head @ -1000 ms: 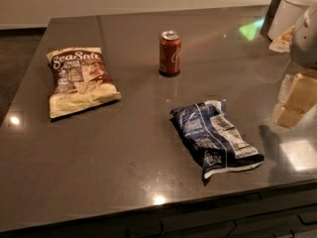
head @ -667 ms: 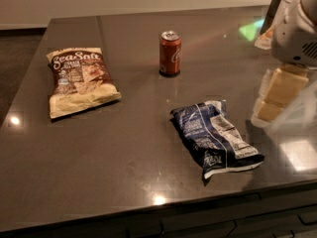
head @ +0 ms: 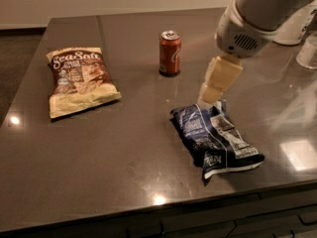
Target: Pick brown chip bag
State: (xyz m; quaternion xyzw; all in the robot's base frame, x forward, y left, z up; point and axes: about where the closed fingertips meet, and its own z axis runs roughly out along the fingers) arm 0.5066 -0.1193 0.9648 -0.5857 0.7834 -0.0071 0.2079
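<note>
The brown chip bag (head: pixel 79 81) lies flat on the left part of the dark table (head: pixel 124 148); it has a brown top with white "Sea Salt" lettering and a cream-yellow lower part. My gripper (head: pixel 213 90) hangs from the white arm that reaches in from the upper right. It sits above the far edge of a dark blue and white snack bag (head: pixel 215 140), well to the right of the brown chip bag and apart from it. Nothing is seen in the gripper.
A red soda can (head: pixel 170 52) stands upright at the back middle, between the two bags. A clear glass (head: pixel 308 53) and a white object stand at the far right edge. The table's front edge runs along the bottom.
The arm and gripper have moved left, from the table's right edge to above the far end of the blue and white bag. The bags and the can have not moved.
</note>
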